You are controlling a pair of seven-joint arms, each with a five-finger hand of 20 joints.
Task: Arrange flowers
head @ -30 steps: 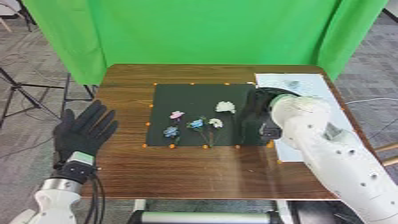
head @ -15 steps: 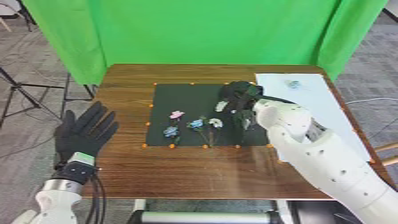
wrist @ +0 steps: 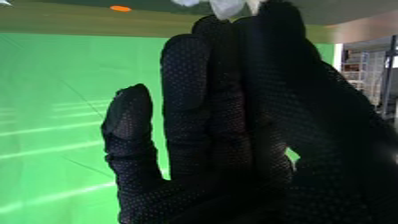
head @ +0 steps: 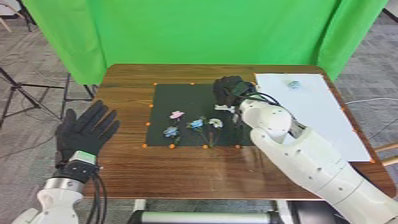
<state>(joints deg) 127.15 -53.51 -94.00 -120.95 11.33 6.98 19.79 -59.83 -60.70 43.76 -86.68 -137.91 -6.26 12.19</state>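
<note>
One blue flower (head: 294, 85) on the white sheet (head: 318, 127); five on the dark mat (head: 191, 92).
Placement appears to be at an early stage: if the sheet is the destination, one item is done and five are left (final layout unspecified). On the mat lie a pink flower (head: 177, 114), a left blue flower (head: 171, 131), a middle blue flower (head: 196, 123), a near white flower (head: 215, 122) and a far white flower (head: 224, 107), the last just beside the right hand (head: 228, 91). Right hand: fingers straight, mostly close together, tips near white petals; a firm pinch cannot be confirmed. Left hand (head: 86, 131): spread flat, at the left side of the desk (head: 178, 172). Securing the far white flower is probably the current step.
</note>
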